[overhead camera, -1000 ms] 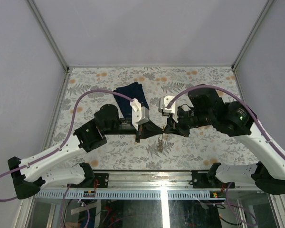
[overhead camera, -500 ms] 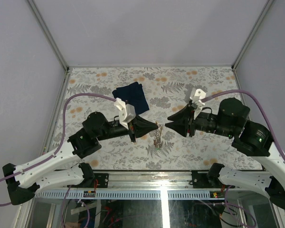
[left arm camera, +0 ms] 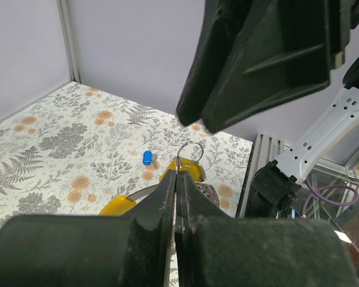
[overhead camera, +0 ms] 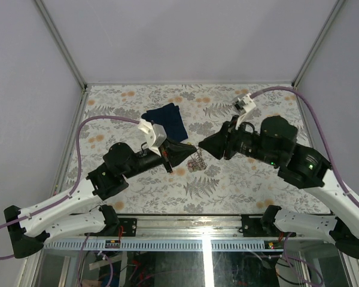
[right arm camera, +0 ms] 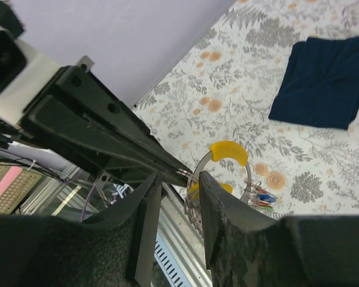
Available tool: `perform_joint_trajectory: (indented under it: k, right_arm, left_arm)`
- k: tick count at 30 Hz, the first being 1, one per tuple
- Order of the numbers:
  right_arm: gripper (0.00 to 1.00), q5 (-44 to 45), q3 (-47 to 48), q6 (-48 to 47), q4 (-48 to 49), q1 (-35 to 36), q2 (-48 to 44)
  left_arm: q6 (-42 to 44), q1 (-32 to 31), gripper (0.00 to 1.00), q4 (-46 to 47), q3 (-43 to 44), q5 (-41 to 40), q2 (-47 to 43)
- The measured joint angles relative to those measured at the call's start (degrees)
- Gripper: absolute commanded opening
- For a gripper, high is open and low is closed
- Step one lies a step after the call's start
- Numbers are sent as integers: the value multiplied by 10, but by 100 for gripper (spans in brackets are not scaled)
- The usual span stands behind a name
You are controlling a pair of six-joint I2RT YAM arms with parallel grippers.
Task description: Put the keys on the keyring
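Note:
My left gripper (overhead camera: 190,153) is shut on the keyring (right arm camera: 202,162), a thin metal ring with yellow sleeves (left arm camera: 190,171), and holds it above the table. A bunch of keys (overhead camera: 196,162) with red, blue and green tags (right arm camera: 260,197) hangs on the ring. In the left wrist view the jaws (left arm camera: 178,173) pinch the wire between them. My right gripper (overhead camera: 202,147) is open, tip to tip with the left one; in its wrist view its fingers (right arm camera: 178,179) stand either side of the left fingertips, next to the ring. One blue-tagged key (left arm camera: 147,157) lies on the table.
The dark navy folded cloth (overhead camera: 166,119) lies on the floral table at the back, left of centre; it also shows in the right wrist view (right arm camera: 323,81). The metal front rail (overhead camera: 185,224) runs along the near edge. Grey walls close in the back and sides.
The right gripper has swung left and back in to meet the left gripper's tip. The left gripper has carried the ring and keys a little further from the near edge.

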Motion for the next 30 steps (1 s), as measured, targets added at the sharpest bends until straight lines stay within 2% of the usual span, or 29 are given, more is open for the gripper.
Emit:
perform_joint_trajectory:
  k: [6, 11, 20, 26, 30]
  right_arm:
    - [32, 1, 5, 24, -26, 0, 43]
    - [23, 3, 9, 25, -35, 0, 43]
    - [21, 3, 9, 25, -36, 0, 40]
    - [26, 4, 9, 25, -40, 0, 33]
    - [21, 6, 9, 25, -42, 0, 30]
  left_arm:
    - [0, 0, 0, -1, 0, -12, 3]
    - [0, 0, 0, -1, 0, -14, 3]
    - [3, 0, 0, -2, 4, -14, 8]
    - [4, 0, 0, -2, 4, -14, 10]
    - [4, 0, 0, -2, 4, -14, 10]
